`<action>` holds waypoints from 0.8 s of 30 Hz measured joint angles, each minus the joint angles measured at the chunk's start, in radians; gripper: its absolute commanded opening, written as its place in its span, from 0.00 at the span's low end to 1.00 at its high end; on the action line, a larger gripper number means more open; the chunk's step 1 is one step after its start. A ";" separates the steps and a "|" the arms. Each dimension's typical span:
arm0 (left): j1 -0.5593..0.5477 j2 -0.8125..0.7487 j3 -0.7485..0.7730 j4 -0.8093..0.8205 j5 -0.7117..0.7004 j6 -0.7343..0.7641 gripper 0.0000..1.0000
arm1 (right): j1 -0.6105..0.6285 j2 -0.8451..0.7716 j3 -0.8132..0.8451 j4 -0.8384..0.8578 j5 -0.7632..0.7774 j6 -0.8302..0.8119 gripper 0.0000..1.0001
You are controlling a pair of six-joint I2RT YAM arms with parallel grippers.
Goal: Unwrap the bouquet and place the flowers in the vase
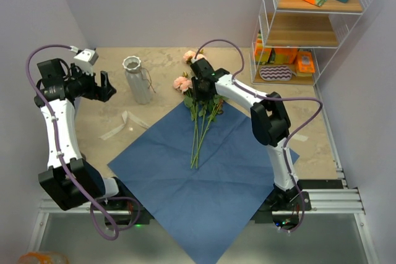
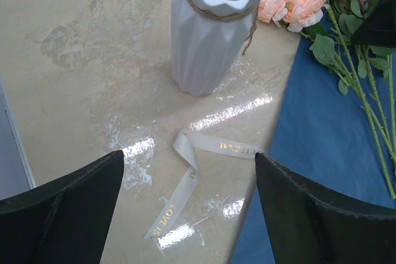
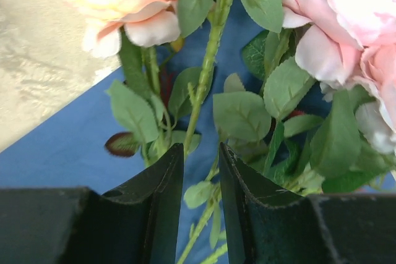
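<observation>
The vase (image 1: 137, 81), white and ribbed with twine at its neck, stands upright on the table left of the flowers (image 1: 201, 127); it is close ahead in the left wrist view (image 2: 210, 35). The bouquet is unwrapped: the pink roses lie on the flat blue paper (image 1: 204, 183), stems pointing toward me. My right gripper (image 1: 200, 97) is down over the stems just below the blossoms. Its jaws stand narrowly apart (image 3: 201, 148) around one green stem (image 3: 207, 66), with a gap still showing. My left gripper (image 1: 106, 86) hovers open left of the vase, holding nothing (image 2: 189, 154).
A beige ribbon (image 1: 124, 125) lies loose on the table between the vase and the paper's left corner (image 2: 185, 171). A white wire shelf (image 1: 309, 23) with boxes stands at the back right. Walls close in on the left and right.
</observation>
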 measured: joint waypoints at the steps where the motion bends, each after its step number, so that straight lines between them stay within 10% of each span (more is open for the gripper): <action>1: 0.000 0.001 0.000 0.000 0.000 0.002 0.96 | -0.003 0.013 0.000 0.004 -0.001 0.000 0.33; 13: 0.000 0.003 -0.009 0.022 0.005 0.002 0.99 | -0.007 0.090 0.038 0.027 -0.021 -0.002 0.29; 19: 0.000 0.004 -0.009 0.027 0.005 0.002 0.99 | -0.007 0.108 0.039 0.039 -0.032 0.001 0.00; 24: 0.000 0.004 -0.009 0.023 0.005 0.007 0.99 | -0.007 0.103 0.021 0.063 -0.032 0.014 0.00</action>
